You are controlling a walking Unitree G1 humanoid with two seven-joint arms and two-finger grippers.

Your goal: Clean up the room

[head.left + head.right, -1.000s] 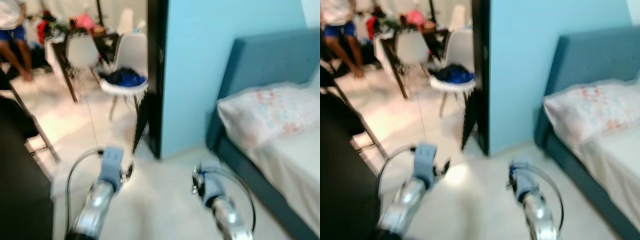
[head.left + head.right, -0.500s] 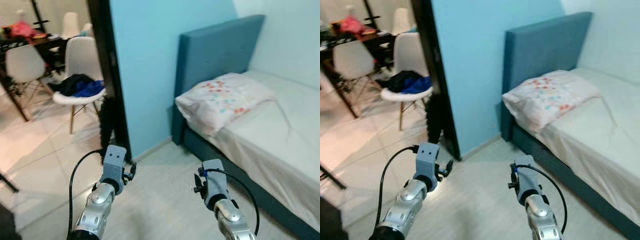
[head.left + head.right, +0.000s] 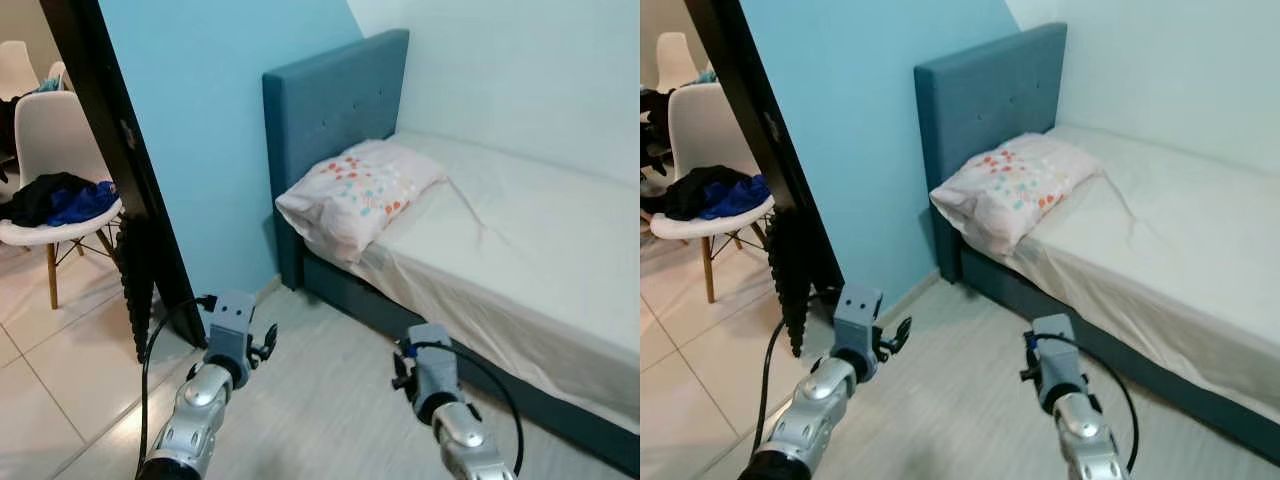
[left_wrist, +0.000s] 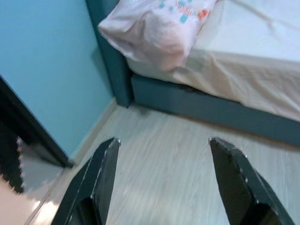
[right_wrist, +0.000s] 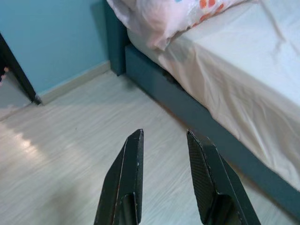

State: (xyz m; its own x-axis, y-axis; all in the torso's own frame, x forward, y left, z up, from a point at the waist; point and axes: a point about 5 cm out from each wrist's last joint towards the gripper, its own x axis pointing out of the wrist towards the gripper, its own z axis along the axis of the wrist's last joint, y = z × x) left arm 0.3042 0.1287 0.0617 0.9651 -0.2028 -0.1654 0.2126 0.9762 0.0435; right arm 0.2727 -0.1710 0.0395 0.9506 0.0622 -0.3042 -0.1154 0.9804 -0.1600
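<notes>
A bed (image 3: 520, 240) with a white sheet and a blue headboard (image 3: 330, 110) stands against the wall on the right. A white pillow (image 3: 360, 190) with coloured dots lies at its head. My left arm (image 3: 222, 352) and right arm (image 3: 432, 378) are held low over the pale wood floor in front of the bed. In the left wrist view the left gripper (image 4: 164, 140) is open and empty, facing the pillow (image 4: 157, 26) and the bed's corner. In the right wrist view the right gripper (image 5: 165, 136) is open and empty beside the bed's blue base (image 5: 187, 108).
A black door frame (image 3: 120, 170) edges the light blue wall (image 3: 200, 130) on the left. Beyond it a white chair (image 3: 50, 215) carries dark and blue clothes (image 3: 60, 198). A black ridged strip (image 3: 136, 280) leans at the foot of the frame. Pale floor (image 3: 330, 400) lies ahead.
The whole view has swung to the right: the dining table, chairs and person slid off to the left, and the bed now sits in the middle. Both arms keep the same low pose.
</notes>
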